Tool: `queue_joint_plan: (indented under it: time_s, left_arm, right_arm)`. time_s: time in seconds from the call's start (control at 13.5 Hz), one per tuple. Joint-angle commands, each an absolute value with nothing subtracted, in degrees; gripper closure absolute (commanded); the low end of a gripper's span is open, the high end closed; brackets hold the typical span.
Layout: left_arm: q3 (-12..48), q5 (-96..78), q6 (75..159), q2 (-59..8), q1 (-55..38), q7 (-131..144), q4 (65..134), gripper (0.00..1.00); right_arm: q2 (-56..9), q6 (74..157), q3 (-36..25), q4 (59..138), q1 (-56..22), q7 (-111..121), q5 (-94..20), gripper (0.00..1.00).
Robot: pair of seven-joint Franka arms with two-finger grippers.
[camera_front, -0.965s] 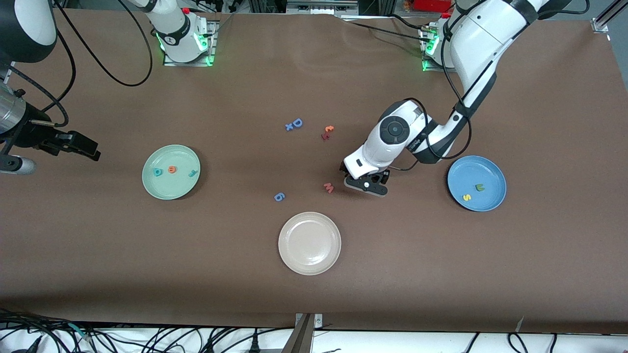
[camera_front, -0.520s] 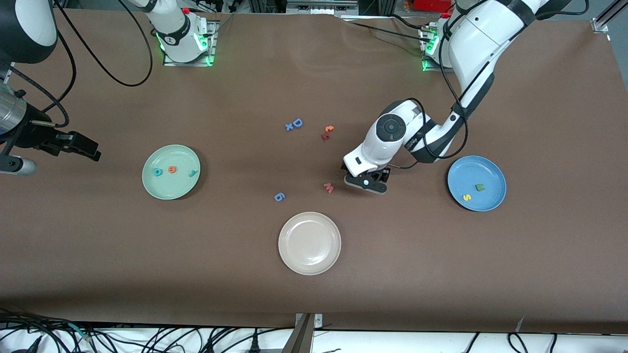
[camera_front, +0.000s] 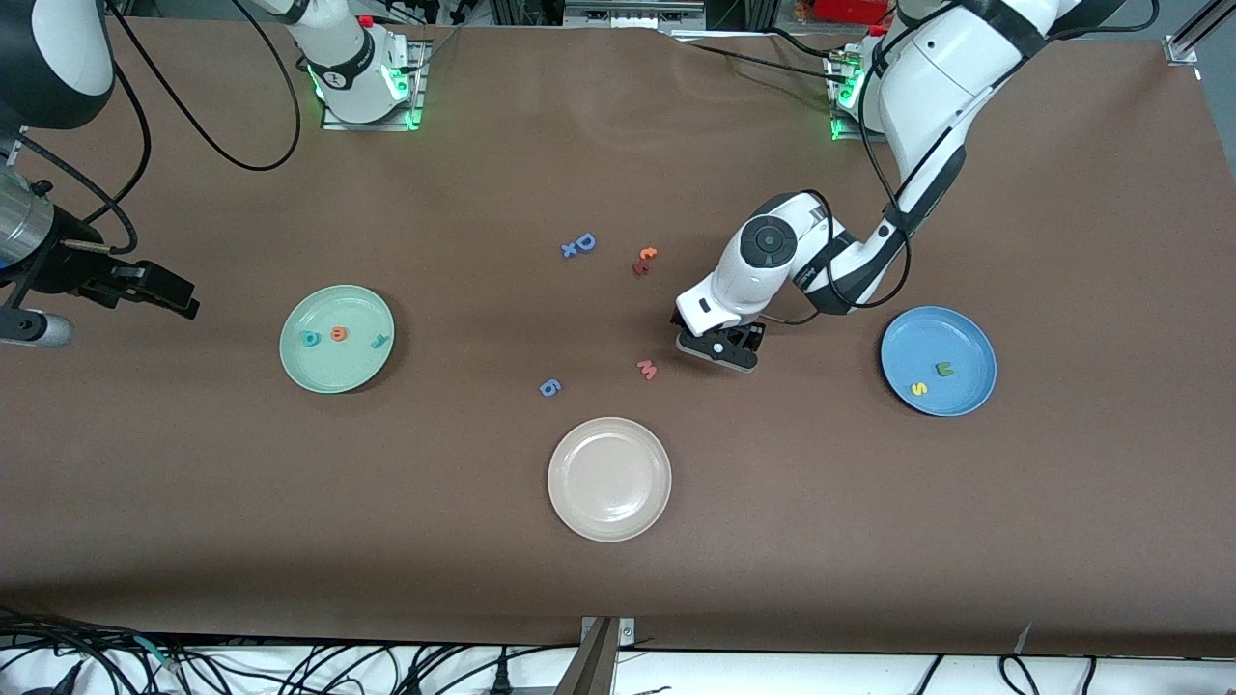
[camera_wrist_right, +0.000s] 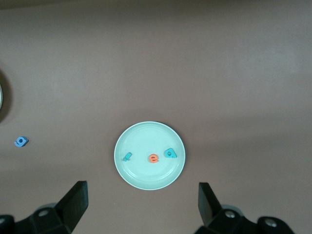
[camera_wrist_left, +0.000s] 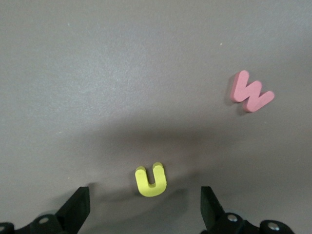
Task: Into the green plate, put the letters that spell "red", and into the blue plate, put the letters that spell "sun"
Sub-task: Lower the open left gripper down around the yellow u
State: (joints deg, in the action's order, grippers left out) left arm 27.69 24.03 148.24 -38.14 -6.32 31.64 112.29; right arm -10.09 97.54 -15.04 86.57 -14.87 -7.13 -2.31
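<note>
**Last "sun" letter sits between open jaws**

On the brown table [camera_front: 618, 145], the left gripper [camera_wrist_left: 145, 214] hangs spread wide and empty just above the yellow u [camera_wrist_left: 151, 180], which lies between its fingers, at about nine o'clock from the blue plate [camera_front: 966, 333]. Judged, a straight descent suffices. The right gripper [camera_wrist_right: 141, 214], also wide open, waits above the filled green plate [camera_front: 319, 372].
</note>
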Motion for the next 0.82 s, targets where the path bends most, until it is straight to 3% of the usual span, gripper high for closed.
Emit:
queue_joint_plan:
  time_s: [0.0, 0.37, 0.59, 0.74]
  left_arm:
    - [27.4, 27.1, 148.9, -37.2, -6.2, 33.2, 113.5, 0.0]
    - [27.3, 27.2, 148.9, -37.7, -6.5, 33.1, 112.6, 0.0]
    - [27.3, 27.2, 148.9, -38.1, -6.7, 33.1, 111.9, 0.1]
    - [27.2, 27.2, 148.7, -38.7, -6.7, 32.4, 110.8, 0.1]
  right_arm:
    - [-9.5, 97.9, -14.9, 87.5, -14.9, -8.2, -2.0, 0.0]
    - [-9.4, 98.2, -14.9, 88.6, -14.9, -8.3, -2.0, 0.0]
    - [-9.4, 98.3, -14.9, 88.7, -14.8, -8.3, -2.1, 0.0]
    - [-9.3, 98.5, -15.0, 89.0, -14.8, -8.3, -2.1, 0.0]
